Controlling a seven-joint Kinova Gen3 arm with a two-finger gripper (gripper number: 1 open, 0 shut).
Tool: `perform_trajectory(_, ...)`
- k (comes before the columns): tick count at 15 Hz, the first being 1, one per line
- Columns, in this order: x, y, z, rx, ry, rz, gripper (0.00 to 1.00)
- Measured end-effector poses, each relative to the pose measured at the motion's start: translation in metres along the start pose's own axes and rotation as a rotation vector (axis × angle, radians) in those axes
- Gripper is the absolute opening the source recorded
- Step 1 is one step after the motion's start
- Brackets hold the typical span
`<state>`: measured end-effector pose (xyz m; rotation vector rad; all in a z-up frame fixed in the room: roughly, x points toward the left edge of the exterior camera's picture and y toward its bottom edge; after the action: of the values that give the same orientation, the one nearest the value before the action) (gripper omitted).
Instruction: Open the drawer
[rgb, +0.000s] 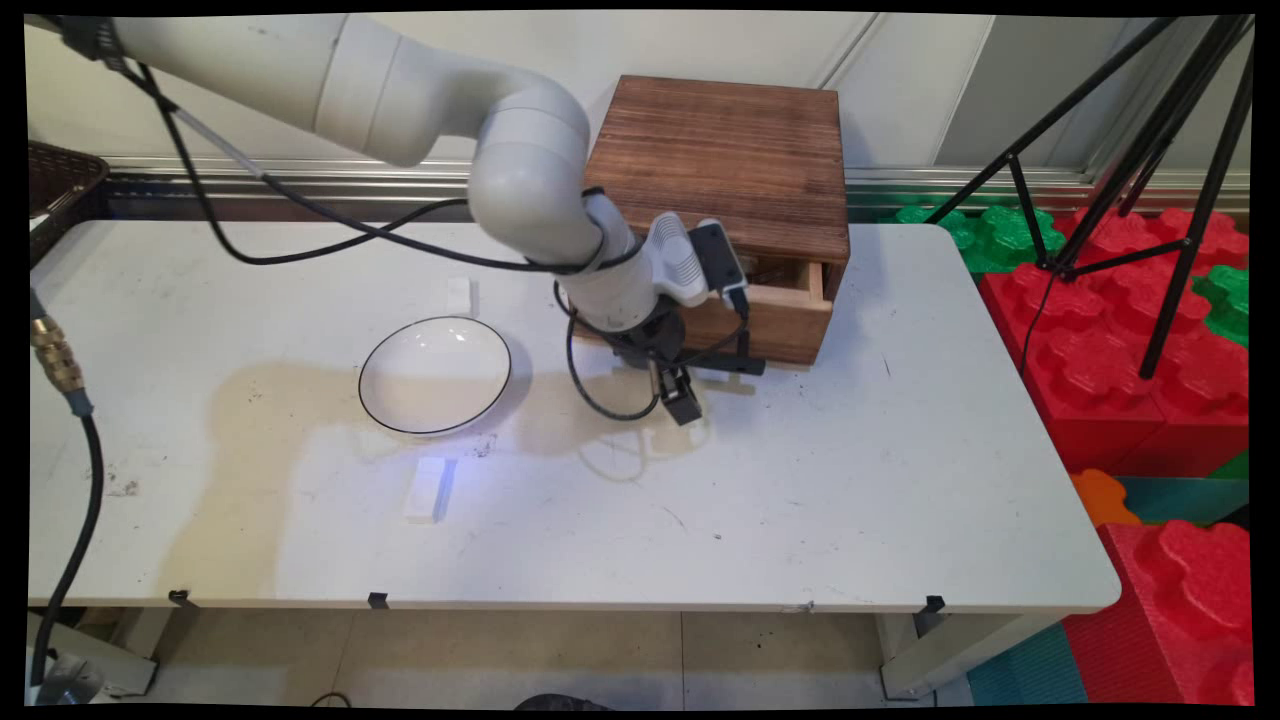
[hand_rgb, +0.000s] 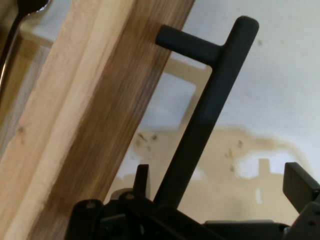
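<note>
A dark wooden box (rgb: 730, 160) stands at the table's far side, its light wood drawer (rgb: 790, 320) pulled out a little. A black bar handle (rgb: 735, 365) sticks out from the drawer front. My gripper (rgb: 680, 395) hangs low in front of the drawer, just left of the handle and close to the tabletop. In the hand view the handle (hand_rgb: 210, 100) runs between my fingers: the left fingertip (hand_rgb: 142, 175) is next to it and the right one (hand_rgb: 300, 185) stands well apart. The gripper (hand_rgb: 220, 180) is open. A metal spoon (hand_rgb: 20, 15) shows inside the drawer.
A white bowl (rgb: 435, 375) with a dark rim sits left of the gripper. One small white block (rgb: 428, 490) lies nearer the front edge and another (rgb: 458, 295) behind the bowl. A black tripod (rgb: 1150, 150) and red foam blocks (rgb: 1130, 340) stand beyond the table's right edge.
</note>
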<state>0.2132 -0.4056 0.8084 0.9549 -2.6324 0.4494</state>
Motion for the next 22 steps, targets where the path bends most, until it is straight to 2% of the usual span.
perform_trajectory(22, -0.061, 0.091, -0.05, -0.126, -0.028, 0.047, 1.0)
